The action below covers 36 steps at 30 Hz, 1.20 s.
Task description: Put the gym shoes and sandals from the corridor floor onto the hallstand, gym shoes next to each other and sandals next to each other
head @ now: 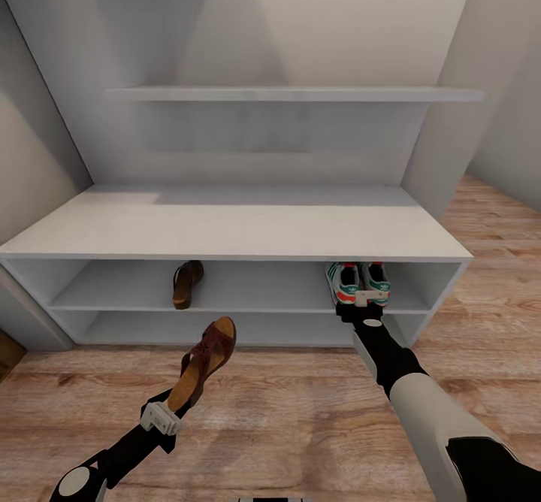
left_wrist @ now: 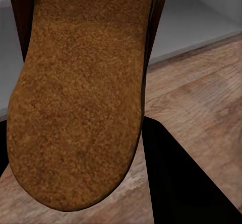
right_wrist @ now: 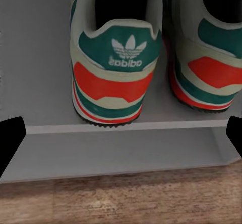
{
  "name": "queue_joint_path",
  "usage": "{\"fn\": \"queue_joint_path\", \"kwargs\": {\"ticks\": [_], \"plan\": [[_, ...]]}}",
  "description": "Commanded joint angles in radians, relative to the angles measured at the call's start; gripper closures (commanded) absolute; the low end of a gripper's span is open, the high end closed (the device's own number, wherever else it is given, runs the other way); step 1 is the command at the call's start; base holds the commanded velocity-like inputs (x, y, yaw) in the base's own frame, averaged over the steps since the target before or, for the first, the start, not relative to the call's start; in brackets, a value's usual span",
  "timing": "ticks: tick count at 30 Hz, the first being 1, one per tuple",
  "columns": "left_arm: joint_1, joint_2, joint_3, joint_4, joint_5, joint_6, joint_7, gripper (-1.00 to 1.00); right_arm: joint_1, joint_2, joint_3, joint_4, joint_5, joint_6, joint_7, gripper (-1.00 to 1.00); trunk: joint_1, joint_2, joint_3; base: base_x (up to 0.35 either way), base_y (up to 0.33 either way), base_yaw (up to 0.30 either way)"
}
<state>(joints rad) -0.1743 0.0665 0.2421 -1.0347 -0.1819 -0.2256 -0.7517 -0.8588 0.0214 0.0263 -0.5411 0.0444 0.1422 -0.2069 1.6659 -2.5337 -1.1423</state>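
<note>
Head view: two sneakers point(head: 358, 282) and one sandal point(head: 187, 283) on the rack's point(head: 225, 231) upper shelf, left gripper point(head: 167, 412) clamping the second sandal point(head: 204, 363) above the wood floor point(head: 300, 412); left wrist: its tan sole point(left_wrist: 75, 98); right wrist: spread fingers point(right_wrist: 10, 141) behind both heels point(right_wrist: 113, 78).

Soft even light, faint shadows, slightly blurry renders.

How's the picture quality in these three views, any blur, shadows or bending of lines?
Head view: soft, even light, the rack top edge bowing slightly, its shelves shaded. Left wrist view: the held sandal sole is close, grainy and soft, with black finger shapes below. Right wrist view: the two sneakers are mildly blurred, the heel logo smeared, dark corners from the fingers.
</note>
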Motion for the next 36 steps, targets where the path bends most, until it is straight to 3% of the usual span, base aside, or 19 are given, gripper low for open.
{"fn": "queue_joint_path", "kwargs": {"ticks": [1,36], "plan": [[-0.001,-0.001,0.003,-0.001,-0.013,-0.009,-0.003,1.0,0.0,0.0,0.003,-0.002,0.005,0.008,-0.005,-1.0,0.0,0.0,-0.001,0.0,0.0,0.0],[-0.001,-0.001,0.002,-0.001,-0.013,-0.009,-0.001,1.0,0.01,0.0,0.003,-0.015,0.006,0.005,-0.005,-1.0,0.0,0.0,-0.001,0.0,0.0,0.0]]}}
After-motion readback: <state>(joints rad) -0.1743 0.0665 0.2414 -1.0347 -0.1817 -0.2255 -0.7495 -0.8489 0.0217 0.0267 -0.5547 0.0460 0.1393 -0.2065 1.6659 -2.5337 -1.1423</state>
